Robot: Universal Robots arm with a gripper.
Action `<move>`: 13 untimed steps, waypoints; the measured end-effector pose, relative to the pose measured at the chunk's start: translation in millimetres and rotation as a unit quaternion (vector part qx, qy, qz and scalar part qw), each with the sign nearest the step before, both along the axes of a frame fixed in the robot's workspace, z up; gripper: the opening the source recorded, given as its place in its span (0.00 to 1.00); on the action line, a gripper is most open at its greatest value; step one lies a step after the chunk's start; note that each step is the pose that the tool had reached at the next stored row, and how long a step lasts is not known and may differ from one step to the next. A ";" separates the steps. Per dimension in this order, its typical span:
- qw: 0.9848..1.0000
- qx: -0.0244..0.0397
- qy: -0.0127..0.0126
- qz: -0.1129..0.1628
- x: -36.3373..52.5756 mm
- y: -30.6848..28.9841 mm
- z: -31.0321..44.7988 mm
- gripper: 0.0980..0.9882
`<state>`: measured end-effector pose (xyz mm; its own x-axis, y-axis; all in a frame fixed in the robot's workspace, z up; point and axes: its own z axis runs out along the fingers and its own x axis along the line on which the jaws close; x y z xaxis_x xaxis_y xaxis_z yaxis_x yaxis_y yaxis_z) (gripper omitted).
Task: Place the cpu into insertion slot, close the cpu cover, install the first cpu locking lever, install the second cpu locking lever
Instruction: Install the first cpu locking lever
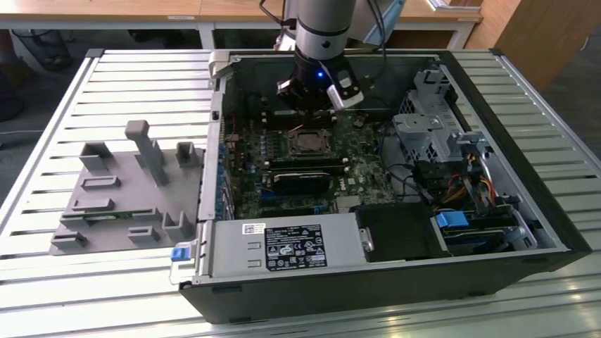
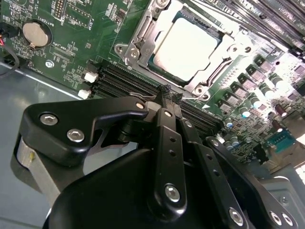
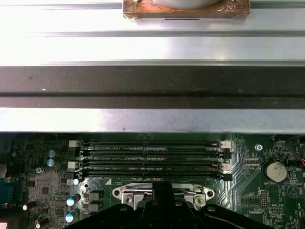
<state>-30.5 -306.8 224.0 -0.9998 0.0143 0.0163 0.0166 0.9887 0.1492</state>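
My gripper (image 2: 167,91) pinched shut, empty, tips beside cpu cover (image 2: 143,45). Cpu (image 2: 188,43) seated in insertion slot, cover down. Lever step in hand: needs precise hooking.

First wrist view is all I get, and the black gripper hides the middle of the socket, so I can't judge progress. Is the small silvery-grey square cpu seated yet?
Observer: Yes. In the second wrist view the cpu lies flat in the socket, metal top up.
Operator: I see only one edge of the metal frame. Is the cover down?
Observer: The thin silver metal cpu cover lies flat over the socket, and the chip shows through its square window.
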 end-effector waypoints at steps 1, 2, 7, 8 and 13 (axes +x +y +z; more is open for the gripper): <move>1.000 0.000 0.000 0.003 0.0 0.0 -0.2 0.01; 1.000 0.000 0.000 0.005 0.0 0.2 -0.4 0.01; 1.000 0.000 0.000 0.005 0.1 2.9 -0.6 0.01; 1.000 0.000 0.000 0.005 0.2 3.4 -0.6 0.01; 1.000 0.000 0.000 0.005 1.7 5.3 -1.4 0.01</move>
